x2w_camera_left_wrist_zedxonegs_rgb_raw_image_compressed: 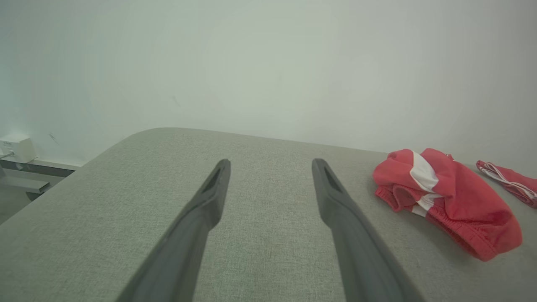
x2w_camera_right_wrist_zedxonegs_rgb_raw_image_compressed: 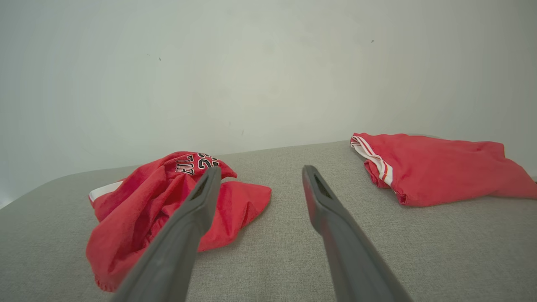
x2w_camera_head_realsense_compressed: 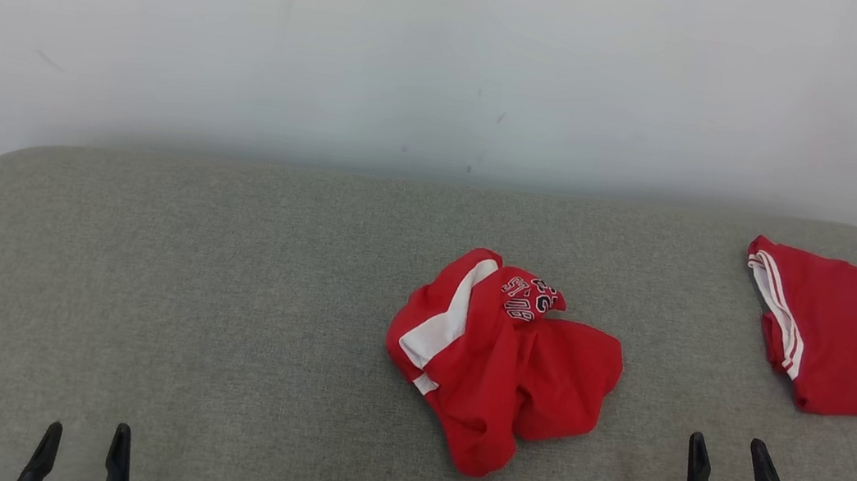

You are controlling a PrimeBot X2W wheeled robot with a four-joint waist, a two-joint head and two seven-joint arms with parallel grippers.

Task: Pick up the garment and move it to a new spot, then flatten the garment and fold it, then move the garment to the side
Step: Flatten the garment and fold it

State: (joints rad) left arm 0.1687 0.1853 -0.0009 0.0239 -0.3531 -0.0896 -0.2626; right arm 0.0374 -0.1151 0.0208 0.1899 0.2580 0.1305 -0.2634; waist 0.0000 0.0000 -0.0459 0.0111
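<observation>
Your left gripper (x2w_camera_head_realsense_compressed: 88, 429) and right gripper (x2w_camera_head_realsense_compressed: 727, 440), both spread and empty, sit at the grey pad's (x2w_camera_head_realsense_compressed: 223, 288) near edge, the crumpled garment (x2w_camera_head_realsense_compressed: 500, 358) at its middle, so pickup comes first: reach in, pinch a raised fold.

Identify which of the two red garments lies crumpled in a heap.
The middle garment, bunched up with printed lettering showing; the right-hand garment lies flat with striped trim.

A grey fabric-covered desk (x2w_camera_head_realsense_compressed: 223, 288) with rounded corners is backed by a plain, faintly scuffed pale wall (x2w_camera_head_realsense_compressed: 420, 49). Beyond the desk's left corner a small white box (x2w_camera_left_wrist_zedxonegs_rgb_raw_image_compressed: 16, 147) is seen.
</observation>
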